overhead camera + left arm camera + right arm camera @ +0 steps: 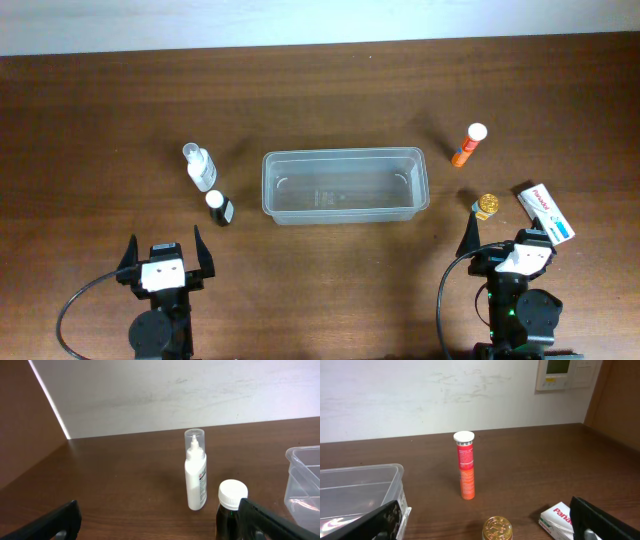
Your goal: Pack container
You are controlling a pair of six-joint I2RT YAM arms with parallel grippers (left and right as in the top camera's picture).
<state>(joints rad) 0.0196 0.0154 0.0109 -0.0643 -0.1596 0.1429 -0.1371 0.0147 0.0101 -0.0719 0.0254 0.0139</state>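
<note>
Left jaws and right jaws both gape empty; toward the counter's (100,120) left edge, grabbing the white bottle (200,166) could topple the dark bottle (219,208) crowding it.

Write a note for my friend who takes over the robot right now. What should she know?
Left gripper: open, holding nothing, near edge of the table.
Right gripper: open, holding nothing, near edge too.
Container: mid-table, empty.
On its left: spray bottle and dark bottle, both upright.
On its right: orange tube, gold-lid jar, box.
Done: nothing packed yet.
Left: all five things go in the container.
</note>
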